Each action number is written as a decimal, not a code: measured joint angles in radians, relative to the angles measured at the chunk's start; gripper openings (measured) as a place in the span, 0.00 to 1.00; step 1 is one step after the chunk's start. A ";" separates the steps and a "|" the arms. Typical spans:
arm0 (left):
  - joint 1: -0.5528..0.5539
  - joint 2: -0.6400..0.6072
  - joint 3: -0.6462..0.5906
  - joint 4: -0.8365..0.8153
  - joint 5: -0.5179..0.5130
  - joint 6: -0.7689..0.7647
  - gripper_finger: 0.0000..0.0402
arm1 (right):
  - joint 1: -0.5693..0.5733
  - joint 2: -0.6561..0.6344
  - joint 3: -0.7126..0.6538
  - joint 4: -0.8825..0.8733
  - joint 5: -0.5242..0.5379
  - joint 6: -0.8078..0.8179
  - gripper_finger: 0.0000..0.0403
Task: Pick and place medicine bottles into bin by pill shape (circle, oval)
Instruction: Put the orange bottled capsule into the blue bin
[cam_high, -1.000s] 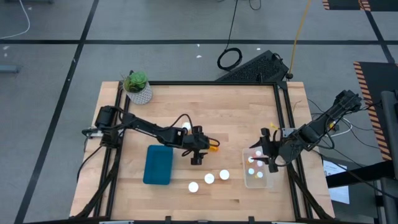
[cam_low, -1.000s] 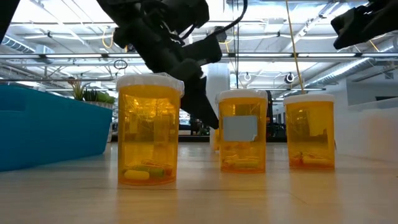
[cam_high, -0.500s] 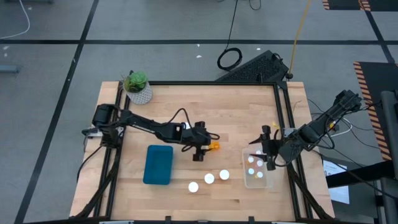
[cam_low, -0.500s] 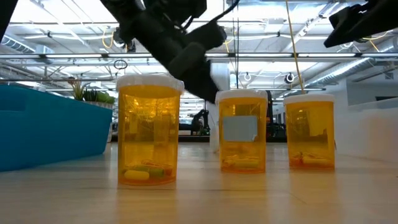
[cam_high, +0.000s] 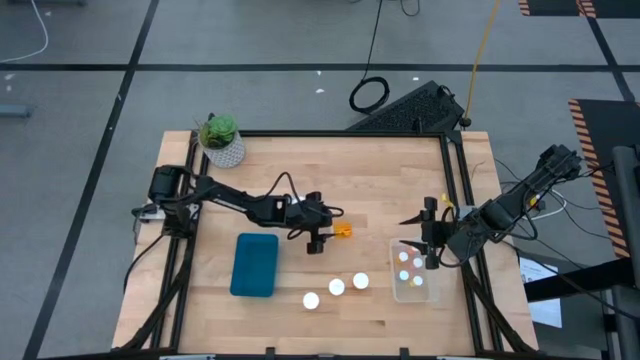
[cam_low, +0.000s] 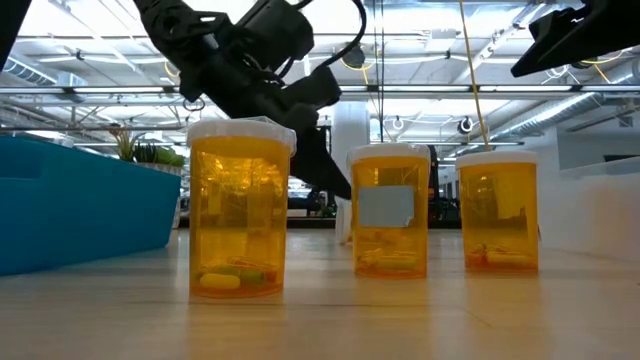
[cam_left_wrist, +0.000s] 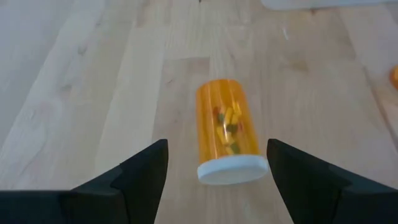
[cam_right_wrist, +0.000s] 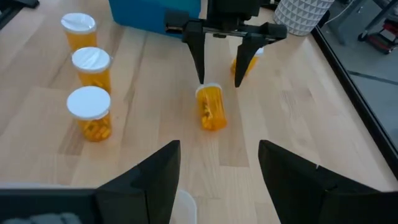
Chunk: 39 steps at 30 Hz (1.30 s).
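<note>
A medicine bottle (cam_left_wrist: 227, 127) lies on its side on the wood table, orange with a white cap (cam_left_wrist: 232, 169). My left gripper (cam_left_wrist: 217, 149) is open at the cap end, one finger on either side, touching nothing; the right wrist view shows it (cam_right_wrist: 217, 81) pointing down just above the bottle (cam_right_wrist: 210, 107). Another bottle (cam_right_wrist: 244, 62) stands behind it. Three bottles (cam_high: 337, 287) stand upright in a row near the front. My right gripper (cam_high: 420, 240) hangs open over the far end of the clear bin (cam_high: 413, 290), which holds several bottles.
A blue bin (cam_high: 254, 264) sits front left of the lying bottle. A green plant in a white pot (cam_high: 221, 140) stands at the far left corner. In the low view the three upright bottles (cam_low: 390, 210) fill the foreground, with the blue bin (cam_low: 80, 200) at left.
My right gripper has drawn a little up and toward the far edge, away from the clear bin. My left arm has shifted its wrist slightly over the lying bottle, which stays where it was.
</note>
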 joint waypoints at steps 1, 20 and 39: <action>-0.001 0.000 -0.005 0.001 0.000 -0.006 0.68 | 0.000 0.000 0.000 0.000 0.000 -0.001 0.53; -0.052 0.013 -0.109 0.185 -0.052 -0.137 0.68 | 0.000 0.000 0.000 0.003 0.002 0.007 0.53; -0.044 0.086 -0.107 0.303 0.023 -0.178 0.68 | -0.001 0.000 0.000 0.005 0.034 -0.001 0.53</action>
